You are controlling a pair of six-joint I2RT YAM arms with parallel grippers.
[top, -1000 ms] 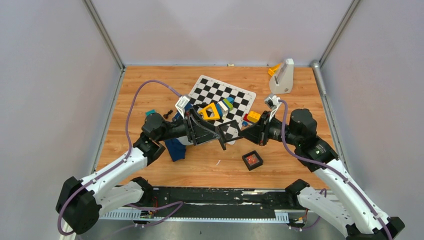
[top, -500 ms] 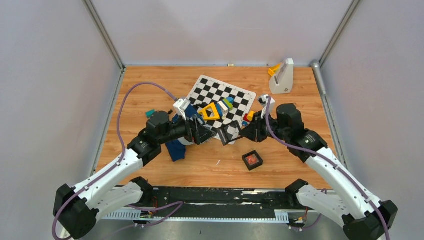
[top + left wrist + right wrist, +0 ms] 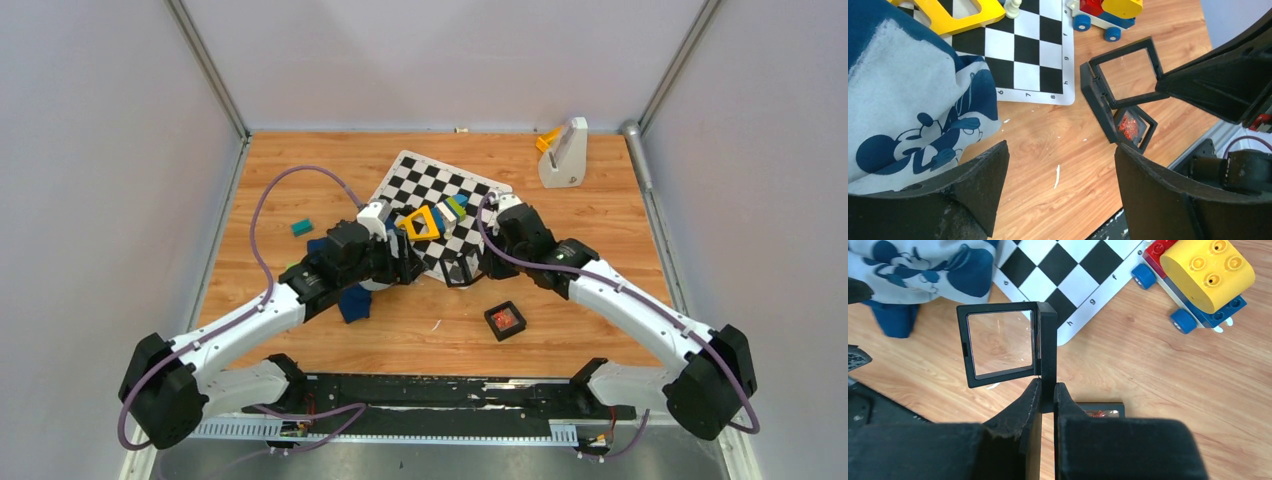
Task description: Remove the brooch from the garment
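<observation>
Our left gripper (image 3: 1060, 152) hangs with its jaws spread wide and nothing in them, right over the edge of the navy Mickey Mouse shirt (image 3: 908, 95). The right gripper (image 3: 1047, 390) is clamped tight on the edge of a black square frame (image 3: 1000, 342) with a clear window, holding it upright. The orange-red brooch (image 3: 1129, 127) sits off the shirt, in a small black box (image 3: 505, 320) on the wooden table (image 3: 1148, 365), near the checkered mat (image 3: 1068, 270).

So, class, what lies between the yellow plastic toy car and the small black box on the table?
Only bare wooden tabletop separates toy car and box: right wrist view.
</observation>
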